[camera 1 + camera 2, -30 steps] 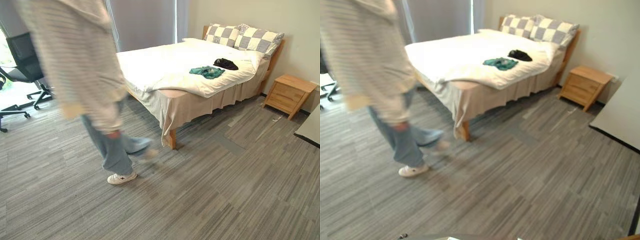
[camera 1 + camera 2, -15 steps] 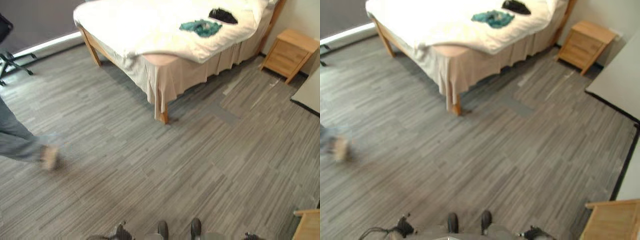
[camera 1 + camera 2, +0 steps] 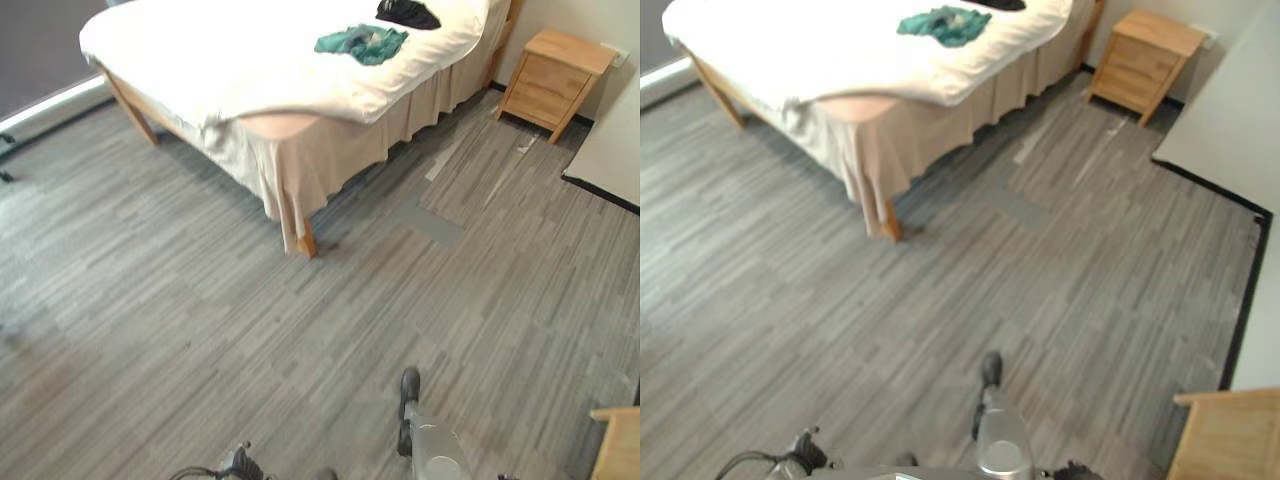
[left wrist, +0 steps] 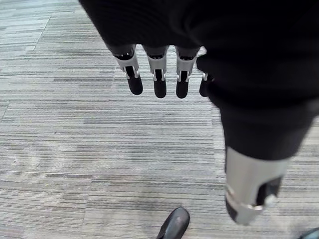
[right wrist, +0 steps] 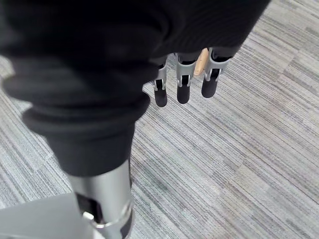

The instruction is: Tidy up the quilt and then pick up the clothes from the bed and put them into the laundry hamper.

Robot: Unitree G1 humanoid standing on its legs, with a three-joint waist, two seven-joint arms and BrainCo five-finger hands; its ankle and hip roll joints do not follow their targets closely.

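A bed stands at the far side of the room under a white quilt (image 3: 250,60). The quilt's near corner is turned back, and a pinkish sheet (image 3: 280,125) shows there. On the quilt lie a teal garment (image 3: 362,42) and, farther back, a black garment (image 3: 407,12). Both hands are far from the bed. My left hand (image 4: 158,79) hangs over the carpet with its fingers straight and holds nothing. My right hand (image 5: 182,82) hangs the same way, open and holding nothing.
A wooden nightstand (image 3: 553,68) stands right of the bed. The bed's near corner leg (image 3: 306,244) rests on grey striped carpet (image 3: 200,330). A pale flat surface with a dark edge (image 3: 1230,130) lies at the right. A wooden furniture corner (image 3: 1225,435) shows at the lower right.
The camera has tipped down and shifted, so the bed sits higher in the picture. The person who walked past on the left is gone from view.
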